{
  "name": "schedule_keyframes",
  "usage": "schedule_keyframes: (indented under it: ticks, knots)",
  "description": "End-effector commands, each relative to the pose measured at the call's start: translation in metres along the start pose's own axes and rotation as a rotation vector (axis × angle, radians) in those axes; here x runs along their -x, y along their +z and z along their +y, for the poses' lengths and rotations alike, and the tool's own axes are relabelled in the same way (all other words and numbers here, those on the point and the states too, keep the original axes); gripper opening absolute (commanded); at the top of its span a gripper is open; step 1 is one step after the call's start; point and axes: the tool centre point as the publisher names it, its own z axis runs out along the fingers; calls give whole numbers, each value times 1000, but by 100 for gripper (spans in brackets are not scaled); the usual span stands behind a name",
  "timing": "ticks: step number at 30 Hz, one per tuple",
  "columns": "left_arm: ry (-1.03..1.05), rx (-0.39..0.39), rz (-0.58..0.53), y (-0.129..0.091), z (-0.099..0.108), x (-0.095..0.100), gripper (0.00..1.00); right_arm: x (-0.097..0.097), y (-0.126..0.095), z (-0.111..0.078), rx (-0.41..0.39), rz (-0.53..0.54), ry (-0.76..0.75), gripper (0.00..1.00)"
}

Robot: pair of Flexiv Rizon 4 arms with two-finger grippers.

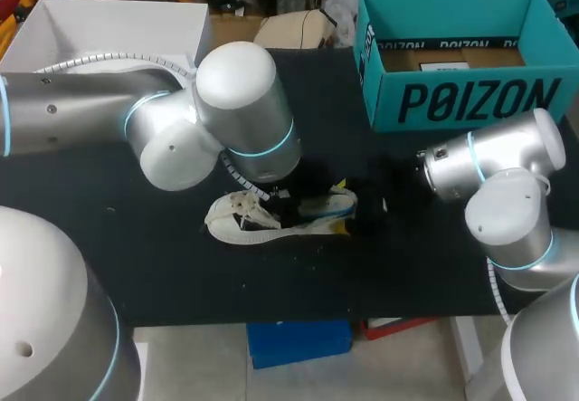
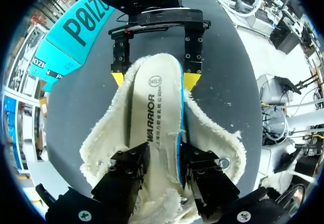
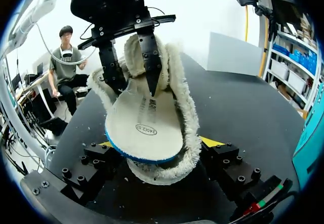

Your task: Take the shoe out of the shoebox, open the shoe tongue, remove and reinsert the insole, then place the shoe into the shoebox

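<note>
Two grippers are working on one shoe [image 1: 242,220], which is sitting mid-way along the black table [image 1: 136,238]. Coming in from the left, your left gripper [image 2: 163,166] is pinching the insole [image 2: 154,113] by its edges, holding it tilted up out of the shoe. Your right gripper [image 3: 158,143] is clamping the shoe's end, yellow tips pressing on either side. Farther right, the teal shoebox [image 1: 452,102] is standing open, well apart.

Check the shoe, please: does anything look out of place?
Yes. The insole sits askew: its heel end rides up over the shoe's heel rim, blue edge showing, instead of lying flat inside. The right pincer clamps that heel. White flecks also dot the table.
</note>
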Motion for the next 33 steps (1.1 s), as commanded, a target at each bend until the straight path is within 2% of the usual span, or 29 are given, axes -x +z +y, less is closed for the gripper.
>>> schedule_keyframes:
  ticks: [1, 14, 24, 26, 28, 29, 33]
  knots:
    - [-2, 58, -49, 9, -10, -5, 38, 2, 2, -3, -2, -2, 2, 0]
    - [33, 48, -97, 24, -39, 8, 36, 2, 2, -3, -2, -2, 2, 0]
    - [22, 33, -110, 31, -43, 12, 33, 2, 2, -3, -2, -2, 2, 0]
    - [20, 32, -113, 30, -43, 12, 26, 2, 2, -3, -2, -2, 2, 0]
    - [14, 32, -115, 29, -43, 12, 5, 2, 2, -3, -2, -2, 2, 0]
    - [11, 33, -114, 29, -43, 12, 0, 2, 2, -3, -2, -2, 2, 0]
    - [5, 37, -103, 26, -41, 11, 0, 2, 2, -3, -2, -2, 2, 0]
